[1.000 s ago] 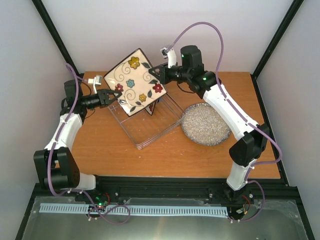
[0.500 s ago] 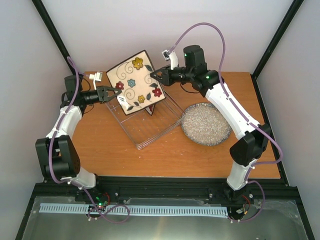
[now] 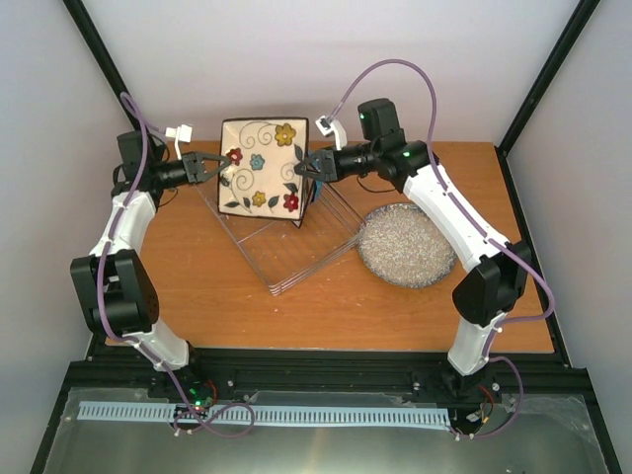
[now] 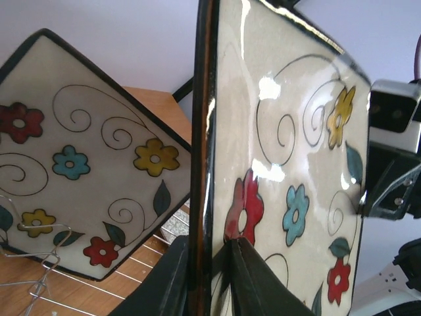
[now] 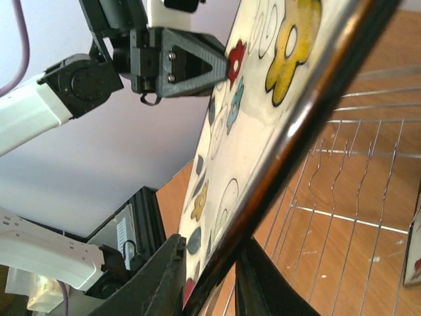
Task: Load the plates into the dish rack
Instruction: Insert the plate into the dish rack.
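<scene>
Pinching the plate (image 3: 259,178), left gripper (image 3: 226,162) faces right gripper (image 3: 303,168).

- I've turned the square cream flowered plate with the dark rim (image 3: 262,168) from its diamond tilt to level edges, still over the silver wire dish rack (image 3: 296,259).
- My left gripper (image 3: 225,164) has moved toward the back wall.
- My right gripper (image 3: 304,168) has come nearer.
</scene>
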`<move>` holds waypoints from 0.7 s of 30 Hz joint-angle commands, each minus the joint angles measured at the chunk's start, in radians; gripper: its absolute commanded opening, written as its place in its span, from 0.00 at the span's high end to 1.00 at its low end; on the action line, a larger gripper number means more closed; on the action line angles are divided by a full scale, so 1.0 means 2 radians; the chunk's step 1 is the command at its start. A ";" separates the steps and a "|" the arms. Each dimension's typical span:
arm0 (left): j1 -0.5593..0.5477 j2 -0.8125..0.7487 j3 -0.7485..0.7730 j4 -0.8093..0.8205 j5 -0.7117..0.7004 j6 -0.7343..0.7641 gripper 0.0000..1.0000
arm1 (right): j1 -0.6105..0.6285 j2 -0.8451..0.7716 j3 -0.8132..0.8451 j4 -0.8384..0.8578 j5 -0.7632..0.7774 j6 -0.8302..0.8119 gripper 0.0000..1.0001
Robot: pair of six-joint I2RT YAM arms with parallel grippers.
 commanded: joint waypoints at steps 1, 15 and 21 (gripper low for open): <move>-0.020 -0.021 0.019 0.050 -0.025 -0.046 0.99 | 0.048 0.008 -0.005 0.013 -0.102 -0.003 0.80; -0.034 -0.119 -0.040 0.072 -0.090 -0.102 0.99 | 0.048 0.035 0.005 0.050 0.005 0.039 0.85; -0.056 -0.158 -0.089 0.088 -0.132 -0.127 0.99 | 0.048 0.039 0.004 0.079 0.030 0.058 0.84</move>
